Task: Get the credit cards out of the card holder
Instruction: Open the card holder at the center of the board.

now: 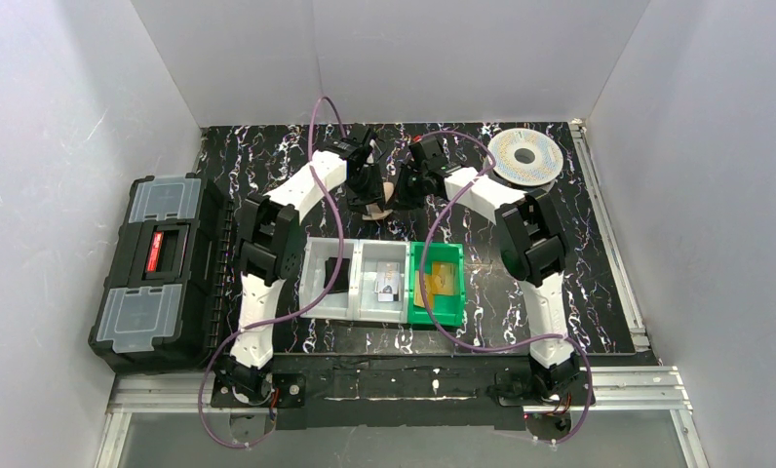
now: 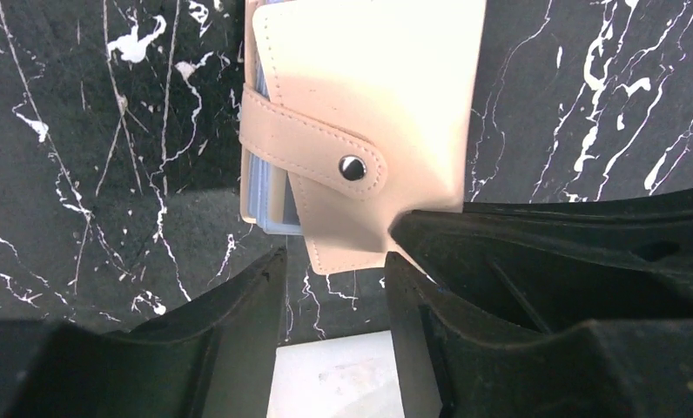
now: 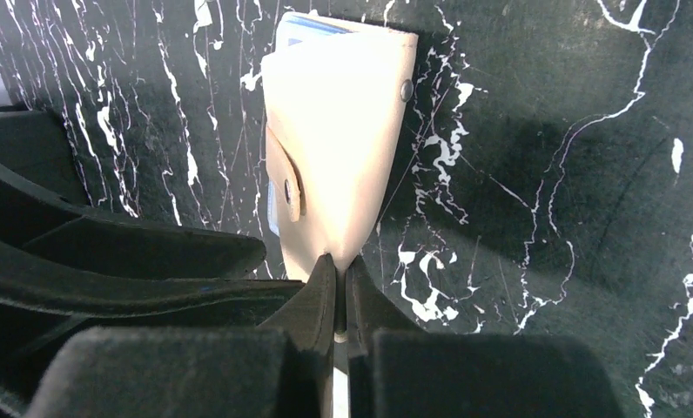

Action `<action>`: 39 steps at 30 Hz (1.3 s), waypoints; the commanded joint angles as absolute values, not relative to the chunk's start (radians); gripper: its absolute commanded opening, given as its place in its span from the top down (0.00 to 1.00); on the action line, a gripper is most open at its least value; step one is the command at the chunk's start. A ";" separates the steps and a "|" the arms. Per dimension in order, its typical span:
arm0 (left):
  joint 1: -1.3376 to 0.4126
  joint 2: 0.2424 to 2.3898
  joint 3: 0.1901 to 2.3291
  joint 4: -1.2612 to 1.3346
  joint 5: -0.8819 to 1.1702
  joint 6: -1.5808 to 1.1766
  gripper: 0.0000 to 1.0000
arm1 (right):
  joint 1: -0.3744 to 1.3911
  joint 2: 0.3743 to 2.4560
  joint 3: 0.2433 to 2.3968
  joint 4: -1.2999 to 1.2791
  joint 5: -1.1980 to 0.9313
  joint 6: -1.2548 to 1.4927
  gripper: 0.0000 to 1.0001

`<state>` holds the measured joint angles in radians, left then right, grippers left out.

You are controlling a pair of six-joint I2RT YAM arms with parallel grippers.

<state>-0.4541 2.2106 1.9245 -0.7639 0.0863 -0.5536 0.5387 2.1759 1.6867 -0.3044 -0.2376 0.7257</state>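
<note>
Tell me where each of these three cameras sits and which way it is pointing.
Top view: above and behind the robot, looking down on the table; left arm and right arm show, bases nearest.
Left wrist: on the left arm, looking down past the open left gripper at the card holder.
Right wrist: on the right arm, looking along the right gripper, shut on the card holder's corner.
Shared: both wrist views show the card holder and its blue cards.

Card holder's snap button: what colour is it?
Shiny silver snap button, clearest in the left wrist view.
</note>
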 commanded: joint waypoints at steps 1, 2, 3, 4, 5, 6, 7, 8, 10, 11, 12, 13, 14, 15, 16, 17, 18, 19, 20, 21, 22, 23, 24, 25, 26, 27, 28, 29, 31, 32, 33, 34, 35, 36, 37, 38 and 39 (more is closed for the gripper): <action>-0.450 2.216 1.996 -0.784 0.058 -0.530 0.55 | 0.534 2.205 1.707 -0.247 -0.281 0.746 0.99; -0.449 2.221 2.002 -0.784 0.054 -0.528 0.55 | 0.534 2.208 1.706 -0.247 -0.282 0.747 0.99; -0.449 2.225 2.005 -0.783 0.048 -0.528 0.55 | 0.534 2.210 1.704 -0.249 -0.282 0.746 0.99; -0.449 2.227 2.008 -0.780 0.043 -0.528 0.55 | 0.534 2.213 1.703 -0.250 -0.283 0.746 0.99; -0.450 2.229 2.011 -0.777 0.038 -0.528 0.55 | 0.534 2.216 1.702 -0.250 -0.284 0.747 0.99; -0.450 2.231 2.014 -0.776 0.035 -0.527 0.55 | 0.534 2.218 1.701 -0.250 -0.286 0.747 0.99; -0.450 2.236 2.017 -0.775 0.034 -0.526 0.55 | 0.534 2.219 1.700 -0.250 -0.288 0.748 0.99; -0.449 2.243 2.020 -0.777 0.032 -0.524 0.55 | 0.534 2.220 1.700 -0.248 -0.288 0.749 0.99; -0.450 2.258 2.027 -0.779 0.024 -0.522 0.55 | 0.534 2.223 1.702 -0.246 -0.289 0.752 0.99; -0.450 2.267 2.029 -0.780 0.018 -0.521 0.55 | 0.534 2.224 1.705 -0.247 -0.290 0.752 0.99; -0.450 2.277 2.032 -0.780 0.015 -0.519 0.55 | 0.534 2.227 1.709 -0.249 -0.292 0.753 0.99; -0.450 2.287 2.039 -0.779 -0.001 -0.518 0.56 | 0.534 2.231 1.715 -0.253 -0.293 0.753 0.99; -0.450 2.296 2.044 -0.778 -0.018 -0.516 0.56 | 0.534 2.234 1.719 -0.257 -0.293 0.752 0.99; -0.451 2.307 2.050 -0.777 -0.031 -0.514 0.56 | 0.534 2.236 1.721 -0.259 -0.294 0.753 0.99; -0.450 2.314 2.054 -0.773 -0.039 -0.513 0.57 | 0.534 2.238 1.724 -0.262 -0.294 0.752 0.99; -0.450 2.319 2.057 -0.767 -0.042 -0.511 0.57 | 0.534 2.239 1.726 -0.265 -0.294 0.751 0.99; -0.451 2.324 2.061 -0.762 -0.045 -0.509 0.57 | 0.534 2.241 1.728 -0.268 -0.294 0.749 0.99; -0.450 2.331 2.067 -0.760 -0.047 -0.508 0.57 | 0.534 2.242 1.730 -0.271 -0.295 0.747 0.99; -0.451 2.339 2.074 -0.760 -0.050 -0.507 0.57 | 0.534 2.244 1.732 -0.274 -0.295 0.746 0.99; -0.451 2.347 2.080 -0.760 -0.052 -0.506 0.57 | 0.534 2.247 1.733 -0.277 -0.295 0.744 0.99; -0.451 2.354 2.086 -0.759 -0.053 -0.505 0.57 | 0.534 2.249 1.734 -0.281 -0.296 0.744 0.99; -0.451 2.361 2.090 -0.759 -0.054 -0.503 0.58 | 0.534 2.251 1.736 -0.283 -0.298 0.743 0.99; -0.451 2.366 2.092 -0.760 -0.056 -0.502 0.58 | 0.534 2.252 1.737 -0.284 -0.298 0.742 0.99; -0.451 2.369 2.093 -0.761 -0.058 -0.502 0.60 | 0.534 2.254 1.737 -0.286 -0.298 0.742 0.99; -0.451 2.371 2.093 -0.761 -0.063 -0.502 0.61 | 0.534 2.255 1.738 -0.288 -0.298 0.741 0.99; -0.451 2.371 2.091 -0.761 -0.069 -0.501 0.62 | 0.534 2.256 1.738 -0.289 -0.297 0.741 0.99; -0.451 2.372 2.089 -0.761 -0.076 -0.500 0.63 | 0.534 2.258 1.738 -0.291 -0.296 0.740 0.99; -0.451 2.372 2.088 -0.761 -0.084 -0.498 0.64 | 0.534 2.260 1.738 -0.292 -0.296 0.739 0.99; -0.451 2.376 2.091 -0.763 -0.108 -0.488 0.65 | 0.534 2.263 1.739 -0.297 -0.297 0.737 0.99; -0.451 2.380 2.097 -0.767 -0.120 -0.481 0.65 | 0.534 2.265 1.741 -0.300 -0.297 0.736 0.99; -0.451 2.386 2.106 -0.772 -0.132 -0.474 0.65 | 0.534 2.267 1.741 -0.301 -0.296 0.736 0.99; -0.451 2.394 2.116 -0.780 -0.145 -0.468 0.66 | 0.534 2.267 1.740 -0.302 -0.296 0.736 0.99; -0.451 2.401 2.127 -0.788 -0.157 -0.462 0.68 | 0.534 2.268 1.741 -0.304 -0.296 0.734 0.99; -0.451 2.405 2.135 -0.794 -0.166 -0.458 0.70 | 0.534 2.268 1.741 -0.307 -0.296 0.732 0.99; -0.451 2.405 2.139 -0.797 -0.172 -0.454 0.72 | 0.534 2.269 1.742 -0.309 -0.295 0.729 0.99; -0.451 2.404 2.141 -0.797 -0.177 -0.450 0.74 | 0.534 2.269 1.743 -0.312 -0.294 0.725 0.99; -0.451 2.403 2.144 -0.797 -0.181 -0.446 0.76 | 0.534 2.270 1.746 -0.316 -0.292 0.722 0.99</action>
<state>-0.4625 2.3801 2.1162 -0.7929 -0.0706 -0.4854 0.5310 2.2539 1.7075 -0.2804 -0.2663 0.7495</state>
